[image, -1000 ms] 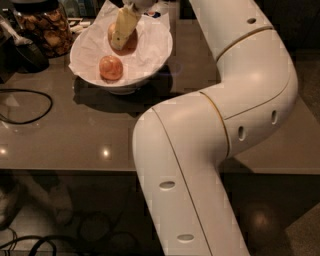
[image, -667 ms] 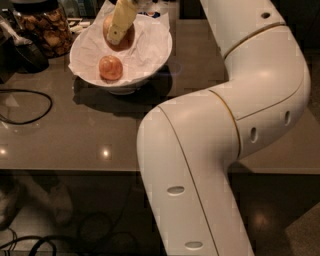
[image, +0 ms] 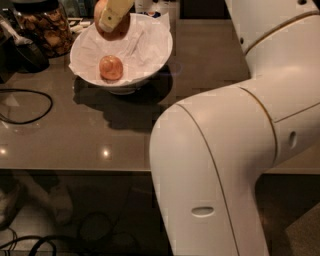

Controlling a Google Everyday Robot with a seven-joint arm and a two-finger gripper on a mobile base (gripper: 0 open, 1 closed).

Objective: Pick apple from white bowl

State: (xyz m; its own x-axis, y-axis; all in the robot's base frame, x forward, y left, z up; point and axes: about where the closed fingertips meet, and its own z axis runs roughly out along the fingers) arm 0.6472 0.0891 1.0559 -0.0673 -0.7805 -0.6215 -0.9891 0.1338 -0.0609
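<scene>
The gripper (image: pixel 108 22) is at the top of the camera view, above the back rim of the white bowl (image: pixel 159 56). It is shut on the paler yellow-orange apple (image: pixel 119 32) and holds it lifted off the bowl's paper lining. One cream finger (image: pixel 115 11) lies across the apple's front; the other finger is hidden behind it. A redder, pinker apple (image: pixel 111 67) lies in the bowl on crumpled white paper. The bowl stands on the dark table (image: pixel 75 140).
A glass jar of brown snacks (image: pixel 44 26) stands left of the bowl, beside a black object (image: pixel 22 52). A black cable (image: pixel 27 106) loops on the table's left. My white arm (image: pixel 235 150) fills the right side. The table's front edge (image: pixel 75 170) runs across.
The gripper has risen with the paler apple, a little up and left relative to the bowl. The arm's elbow has swung right. The pinker apple has not moved.
</scene>
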